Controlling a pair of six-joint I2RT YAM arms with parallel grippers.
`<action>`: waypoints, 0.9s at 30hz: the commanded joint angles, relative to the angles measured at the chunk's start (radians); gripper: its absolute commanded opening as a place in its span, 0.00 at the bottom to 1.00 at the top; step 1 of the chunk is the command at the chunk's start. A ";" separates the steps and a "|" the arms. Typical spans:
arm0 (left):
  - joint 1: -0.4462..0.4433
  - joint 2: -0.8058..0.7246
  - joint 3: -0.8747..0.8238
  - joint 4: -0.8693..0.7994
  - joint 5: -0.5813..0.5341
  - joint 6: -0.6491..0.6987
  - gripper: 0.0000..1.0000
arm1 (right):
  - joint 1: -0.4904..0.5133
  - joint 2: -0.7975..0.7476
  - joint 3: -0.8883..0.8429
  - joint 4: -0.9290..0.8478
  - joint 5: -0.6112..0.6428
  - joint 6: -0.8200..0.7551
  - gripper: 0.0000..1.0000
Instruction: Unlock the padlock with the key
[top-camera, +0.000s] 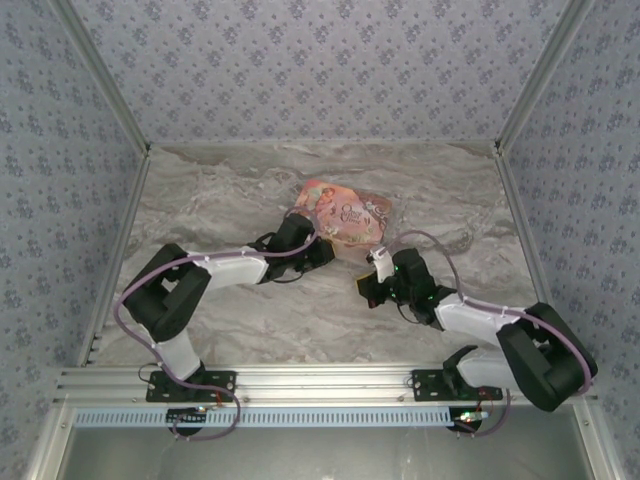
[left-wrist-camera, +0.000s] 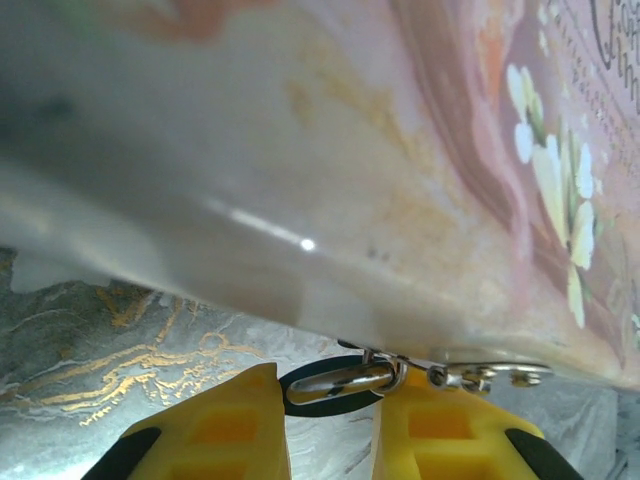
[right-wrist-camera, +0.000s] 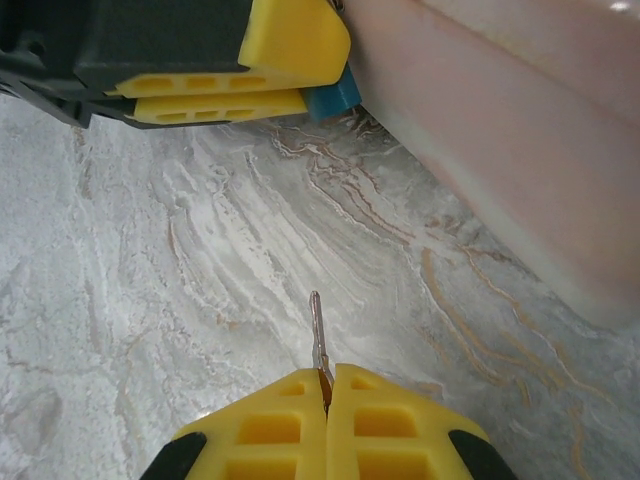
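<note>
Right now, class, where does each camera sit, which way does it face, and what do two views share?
Top external: above and behind, looking down at the table; left arm and right arm show.
Left wrist: low, facing the pink box; own yellow fingers below.
Right wrist: low, looking along the table toward the padlock; own jaws pinch the key.
Shared: all three show the pink box.

Pictured: one pink box (top-camera: 345, 212), one blue padlock (right-wrist-camera: 335, 97), one key (right-wrist-camera: 317, 330). Over one tabletop (right-wrist-camera: 150, 250), two tools: left tool (left-wrist-camera: 335, 395), right tool (right-wrist-camera: 327, 385).
</note>
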 joint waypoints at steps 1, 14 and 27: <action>-0.004 -0.057 0.008 0.052 0.026 -0.048 0.05 | 0.018 0.047 -0.001 0.116 0.046 -0.042 0.00; -0.004 -0.068 -0.001 0.050 0.047 -0.095 0.05 | 0.049 0.218 0.046 0.257 0.063 -0.117 0.00; -0.005 -0.075 0.005 0.039 0.062 -0.110 0.04 | 0.058 0.306 0.105 0.317 0.079 -0.155 0.00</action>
